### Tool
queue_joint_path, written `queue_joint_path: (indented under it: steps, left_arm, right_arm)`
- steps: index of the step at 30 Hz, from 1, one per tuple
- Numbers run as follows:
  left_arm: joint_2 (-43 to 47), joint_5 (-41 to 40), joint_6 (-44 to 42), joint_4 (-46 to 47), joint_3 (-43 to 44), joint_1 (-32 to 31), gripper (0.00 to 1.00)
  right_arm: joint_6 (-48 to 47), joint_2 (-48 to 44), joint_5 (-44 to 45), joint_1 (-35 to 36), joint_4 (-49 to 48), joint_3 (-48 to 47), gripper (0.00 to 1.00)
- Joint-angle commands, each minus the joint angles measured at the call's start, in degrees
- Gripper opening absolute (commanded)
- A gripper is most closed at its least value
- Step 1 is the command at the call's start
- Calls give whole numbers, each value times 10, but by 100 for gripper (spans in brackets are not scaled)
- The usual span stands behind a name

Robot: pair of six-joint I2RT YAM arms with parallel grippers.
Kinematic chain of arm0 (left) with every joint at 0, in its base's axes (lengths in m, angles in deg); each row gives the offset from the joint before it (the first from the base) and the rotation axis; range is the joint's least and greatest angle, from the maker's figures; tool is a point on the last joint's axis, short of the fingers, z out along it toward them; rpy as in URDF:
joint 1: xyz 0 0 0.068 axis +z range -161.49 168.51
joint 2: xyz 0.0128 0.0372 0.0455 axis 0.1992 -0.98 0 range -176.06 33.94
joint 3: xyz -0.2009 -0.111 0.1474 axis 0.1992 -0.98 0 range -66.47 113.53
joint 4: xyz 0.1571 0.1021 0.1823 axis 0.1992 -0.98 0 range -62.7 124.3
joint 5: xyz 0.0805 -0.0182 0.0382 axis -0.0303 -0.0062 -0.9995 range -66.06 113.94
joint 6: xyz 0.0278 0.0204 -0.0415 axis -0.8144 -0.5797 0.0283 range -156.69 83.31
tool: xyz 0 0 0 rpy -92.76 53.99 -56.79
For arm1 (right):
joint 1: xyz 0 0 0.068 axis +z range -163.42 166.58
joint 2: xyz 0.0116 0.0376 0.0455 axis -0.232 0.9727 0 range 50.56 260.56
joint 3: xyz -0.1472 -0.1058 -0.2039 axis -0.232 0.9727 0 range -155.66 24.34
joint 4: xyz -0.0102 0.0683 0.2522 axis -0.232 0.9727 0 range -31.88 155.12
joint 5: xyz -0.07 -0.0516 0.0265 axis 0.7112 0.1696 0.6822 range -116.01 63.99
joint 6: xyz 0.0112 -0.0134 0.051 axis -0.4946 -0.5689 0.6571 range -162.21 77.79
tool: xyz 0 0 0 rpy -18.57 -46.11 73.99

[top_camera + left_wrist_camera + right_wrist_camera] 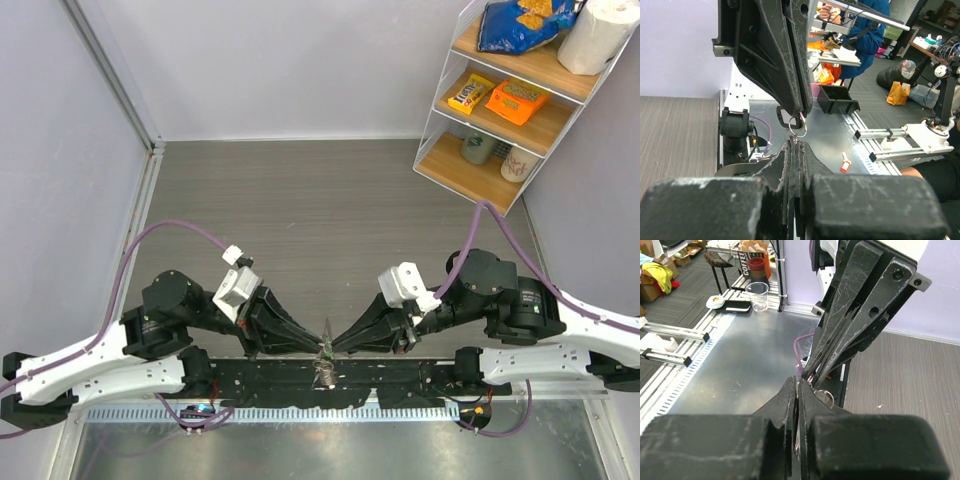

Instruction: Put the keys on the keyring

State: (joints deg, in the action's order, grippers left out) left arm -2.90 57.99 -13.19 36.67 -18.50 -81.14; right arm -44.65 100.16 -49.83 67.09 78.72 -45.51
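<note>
Ahead and to the right of the right gripper [798, 386], wire shelf unit [450, 160] with three wooden boards. Top board: blue chips bag [520, 22], paper towel roll [600, 35]. Middle: yellow candy box [470, 93], orange box [516, 100]. Bottom: two cups [477, 148], contents not visible. Behind the grippers, off the table: clear plastic cup [759, 291], red coffee cup [755, 266], open black bin [837, 97], inside not readable.

Right gripper jaws fully closed, keyring [798, 127] hanging pinched at its tips. Left gripper [794, 146] jaws also pressed together, tips meeting the right tips head-on, touching or just under the ring; what it pinches, cannot tell. Key with a green head [326, 347] shows right between the two sets of tips in the top view; which gripper has it, cannot tell. Small red and white item [844, 162] lies on the metal sheet [300, 450] behind the grippers, well apart from them.

Table [300, 200] is grey wood-grain, stretching ahead of both grippers. Pale lilac walls [60, 150] on three sides. Purple cables [170, 232] loop over each arm. Cluttered workshop in the wrist views' background.
</note>
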Motion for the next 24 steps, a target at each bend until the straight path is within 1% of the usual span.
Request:
queue_joint_path:
  steps: [1, 13, 16, 19, 24]
  left_arm:
    - [20, -35, -7, 22, 7, -1, 0]
    - [39, -66, -5, 43, -4, -2, 0]
    - [40, -66, -5, 45, -4, -2, 0]
    - [37, -63, -5, 45, -5, -3, 0]
    - [27, -44, 1, 48, -7, -2, 0]
  right_arm:
    - [16, -22, -4, 1, -49, 8, 5]
    - [23, -38, 18, 1, -97, 58, 5]
    - [40, -36, 18, 2, -105, 65, 5]
    - [41, -37, 26, 1, -112, 67, 5]
    - [35, -32, 33, 1, -103, 43, 5]
